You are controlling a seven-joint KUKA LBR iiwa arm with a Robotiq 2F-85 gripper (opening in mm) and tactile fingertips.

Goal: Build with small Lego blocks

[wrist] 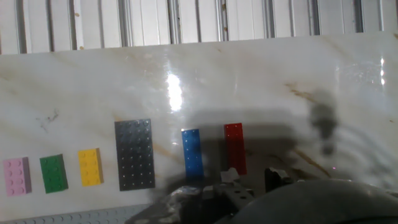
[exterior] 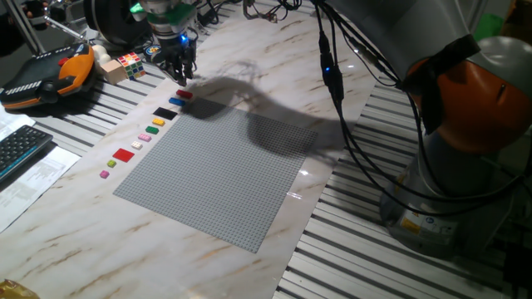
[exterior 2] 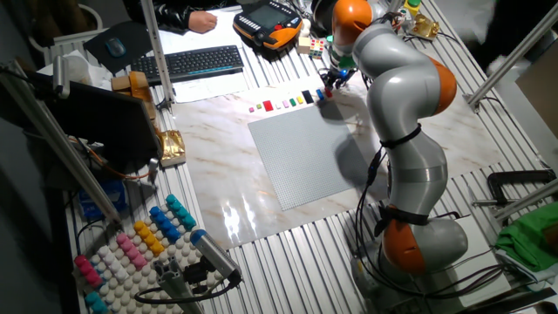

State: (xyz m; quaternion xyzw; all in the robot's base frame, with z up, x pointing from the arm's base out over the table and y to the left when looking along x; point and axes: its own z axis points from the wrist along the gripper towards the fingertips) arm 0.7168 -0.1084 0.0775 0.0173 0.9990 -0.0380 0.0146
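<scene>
Small Lego blocks are lying in a row on the pale, veined marble-look tabletop (exterior: 249,58), just off one edge of the grey studded baseplate (exterior: 220,170). Hand view is giving the clearest read: red block (wrist: 234,148) and blue block (wrist: 192,153), both narrow and glossy; a wider black plate (wrist: 134,154) with visible studs; then yellow block (wrist: 91,167), green block (wrist: 53,173) and pink block (wrist: 17,176), short and chunky. The blocks are sitting apart from each other, flat on the table.

In one fixed view the row is running on toward the camera with a flat red plate (exterior: 124,154) and smaller pale pieces (too small to tell colour or shape with certainty).

The gripper (exterior: 182,73) is hanging just above the red end of the row. Its dark fingers are reading as a blurred mass, and the hand view is cutting them off at the bottom edge, but they are partly open.

Beyond: a multicoloured puzzle cube (exterior: 130,62), an orange-and-black pendant (exterior: 46,75), and a keyboard (exterior: 21,149) partly cut off by the frame. The arm's shadow is falling across the baseplate's far corner.
</scene>
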